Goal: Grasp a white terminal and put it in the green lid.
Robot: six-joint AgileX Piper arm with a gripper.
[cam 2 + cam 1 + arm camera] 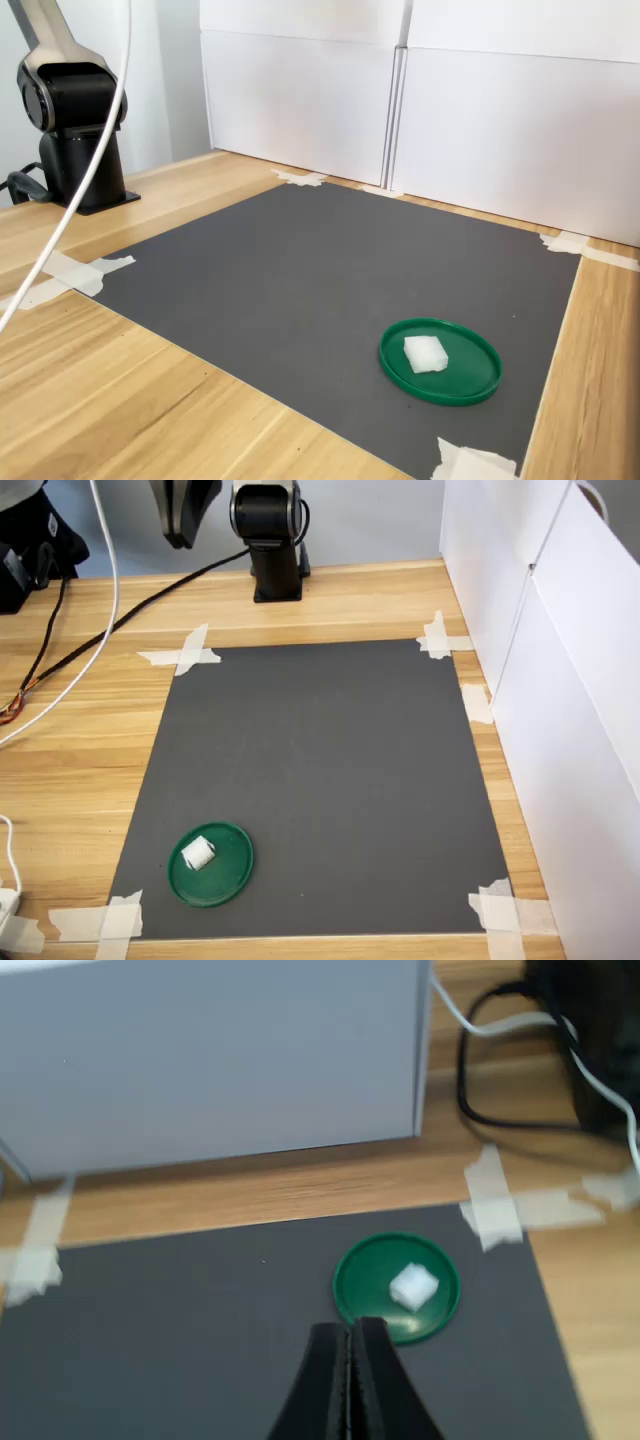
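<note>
Place: robot lab bench / test setup.
Surface: wooden table [330, 600], dark mat [320, 780] taped at corners, centre of frame.
Backdrop: white panels [420, 100], top of frame.
Gear: arm base [272, 540] top centre; cables [90, 630] upper left.

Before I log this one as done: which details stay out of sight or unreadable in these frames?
- End effector: seen only in the wrist and first exterior views, fingers together; both exterior views cut the arm off at their top edges.
- White terminal in the green lid: ridges blurred in the wrist view, too small in both exterior views.
- Black gear in the first exterior view: cropped by the frame's edge.
</note>
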